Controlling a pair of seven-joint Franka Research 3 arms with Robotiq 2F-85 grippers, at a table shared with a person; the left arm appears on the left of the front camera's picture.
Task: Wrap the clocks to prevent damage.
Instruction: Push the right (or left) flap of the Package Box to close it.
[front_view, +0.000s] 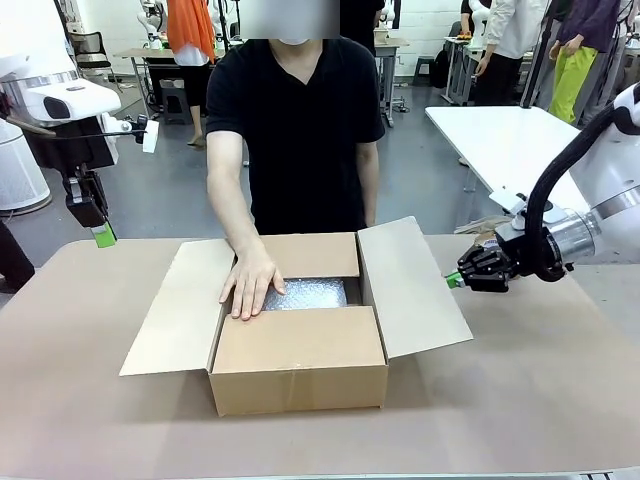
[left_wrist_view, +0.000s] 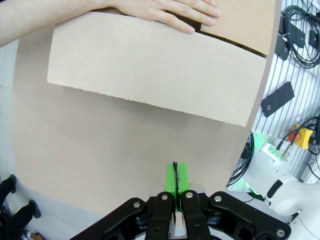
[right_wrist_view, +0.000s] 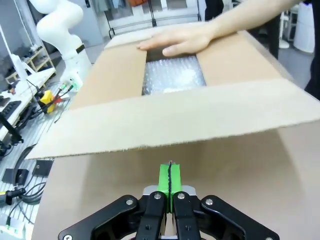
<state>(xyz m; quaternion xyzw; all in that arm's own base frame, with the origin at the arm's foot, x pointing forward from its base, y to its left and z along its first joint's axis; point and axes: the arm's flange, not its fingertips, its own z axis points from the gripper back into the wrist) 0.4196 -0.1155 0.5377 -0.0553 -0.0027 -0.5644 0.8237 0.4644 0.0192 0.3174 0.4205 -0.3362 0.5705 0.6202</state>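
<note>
1. On the brown-covered worktop (front_view: 520, 400) sits an open brown cardboard box (front_view: 300, 378). Its near flap (front_view: 300, 340) is folded flat, covering the 6 o'clock side of the opening.
2. In the gap beyond that flap lies clear bubble wrap (front_view: 308, 293). No clocks are visible; they are presumably under the wrap, but I cannot confirm it.
3. A person's hand (front_view: 250, 285) presses flat at 9 o'clock of the gap, on the box's left side.
4. The right gripper (front_view: 452, 280) hovers at 3 o'clock of the box, just beside the edge of the raised right-hand flap (front_view: 410, 285). Its green pads are pressed together on nothing.
5. The left gripper (front_view: 104, 236) hangs at 10 o'clock, well apart from the spread left-hand flap (front_view: 175, 310). Its pads are likewise together and empty.
6. Risk: if the right gripper pushes its flap inward now, the flap could come down on the person's hand. A hard push could also slide the box or press on whatever lies beneath the wrap. Where the padding is thin, the contents could be knocked.
7. No brand, label or writing can be read on the box or the wrap.
</note>
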